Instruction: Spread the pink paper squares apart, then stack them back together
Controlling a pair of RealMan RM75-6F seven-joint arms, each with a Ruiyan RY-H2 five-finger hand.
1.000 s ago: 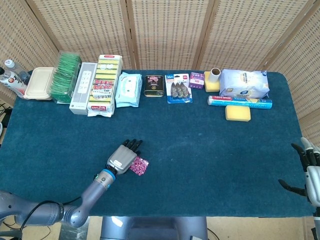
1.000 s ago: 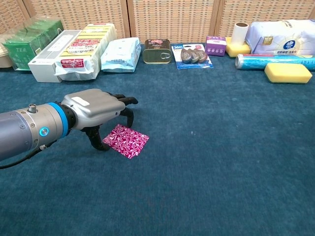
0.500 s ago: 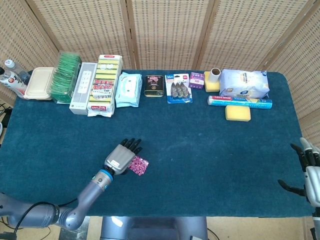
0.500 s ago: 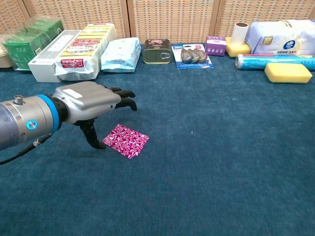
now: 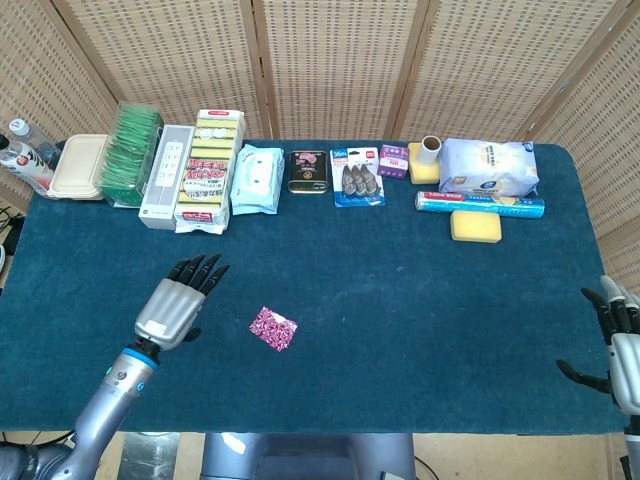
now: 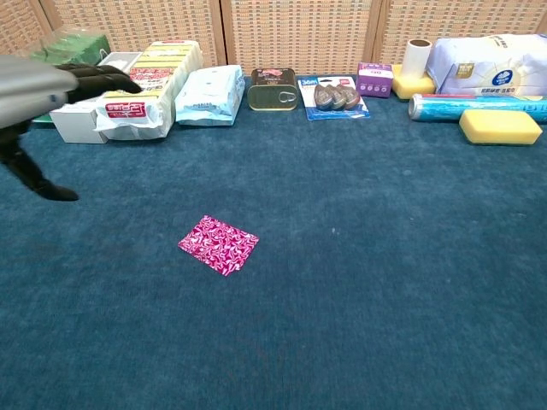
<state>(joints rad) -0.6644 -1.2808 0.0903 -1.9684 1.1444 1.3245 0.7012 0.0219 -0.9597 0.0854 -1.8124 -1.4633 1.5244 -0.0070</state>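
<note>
A pink patterned paper square (image 5: pixel 273 328) lies flat on the blue table, seen in the chest view as a pink square (image 6: pixel 219 244); it looks like one neat stack. My left hand (image 5: pixel 178 303) hovers well to the left of it, fingers spread, holding nothing; in the chest view the left hand (image 6: pixel 51 94) shows at the upper left edge. My right hand (image 5: pixel 620 345) stays at the table's right edge, fingers apart and empty, far from the paper.
A row of goods lines the far edge: green tea packs (image 5: pixel 131 152), a white box (image 5: pixel 165 175), sponge packs (image 5: pixel 210 170), wipes (image 5: pixel 257 179), a tin (image 5: pixel 308 171), a blue roll (image 5: pixel 480 204) and a yellow sponge (image 5: pixel 474 226).
My left hand has lifted off the pink square and drawn back to the left, fingers spreading. The paper stays where it lay. The right hand has not moved.
</note>
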